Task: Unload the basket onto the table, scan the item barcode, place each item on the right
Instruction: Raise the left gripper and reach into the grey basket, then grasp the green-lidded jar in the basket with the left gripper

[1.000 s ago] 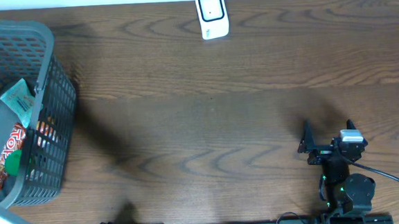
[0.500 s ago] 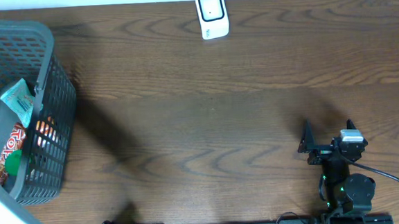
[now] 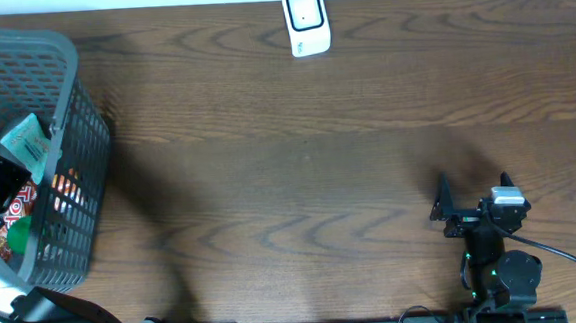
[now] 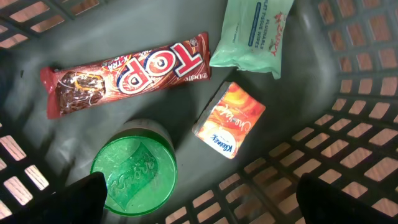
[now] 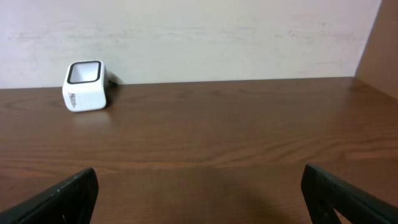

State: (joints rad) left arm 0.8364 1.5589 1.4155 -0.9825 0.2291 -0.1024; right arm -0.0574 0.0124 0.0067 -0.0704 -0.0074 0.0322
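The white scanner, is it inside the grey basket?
No, the white scanner stands on the table at its far edge, well apart from the grey basket at the left.

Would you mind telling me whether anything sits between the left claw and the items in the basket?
Nothing visible does. The open left claw hangs above the basket floor, and the green-lidded tub, Kleenex pack and TOP bar lie uncovered directly below it.
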